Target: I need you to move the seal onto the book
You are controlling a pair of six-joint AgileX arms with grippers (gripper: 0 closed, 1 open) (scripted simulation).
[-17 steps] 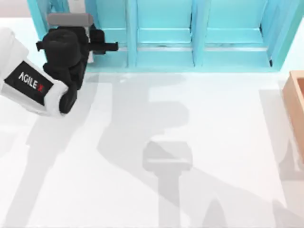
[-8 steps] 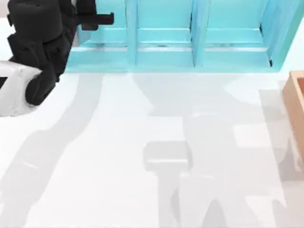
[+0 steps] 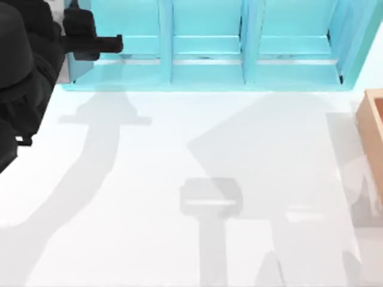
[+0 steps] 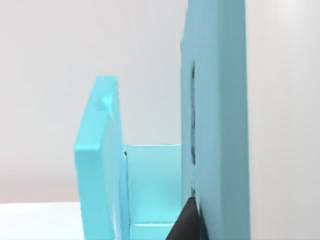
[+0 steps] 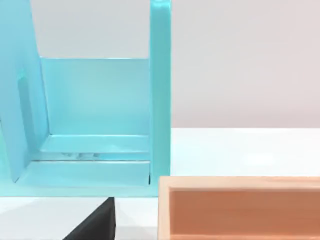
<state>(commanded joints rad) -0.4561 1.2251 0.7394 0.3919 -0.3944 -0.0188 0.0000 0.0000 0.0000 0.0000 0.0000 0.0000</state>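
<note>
Seal: cannot tell where it lies. On the white table [image 3: 179,149], seen from above, one light-blue shelf [image 3: 206,72] along the far edge, with three compartments side by side, split by two upright dividers. One tan wooden box [image 3: 372,140] at the table's right edge, cut off by the frame, standing near the shelf's right end but apart from it. One arm counted from above: the left, black, bulking in the top left corner, with the left gripper [image 3: 114,43] reaching rightward, level, over the near lip of the shelf's leftmost compartment. Cannot tell whether released or clenched, nor whether anything is held in it. Several soft grey shadows across the bare tabletop. From the left wrist, the shelf [image 4: 215,125] close up as one upright blue wall with part of a compartment beside it, plus one dark gripper tip low in the view. From the right wrist, one open shelf compartment [image 5: 95,95] with a blue wall at each side, the box [image 5: 240,205] just in front of the shelf's end wall, and one dark tip of the right gripper [image 5: 97,220] beside the box's near corner; grip state cannot tell.
</note>
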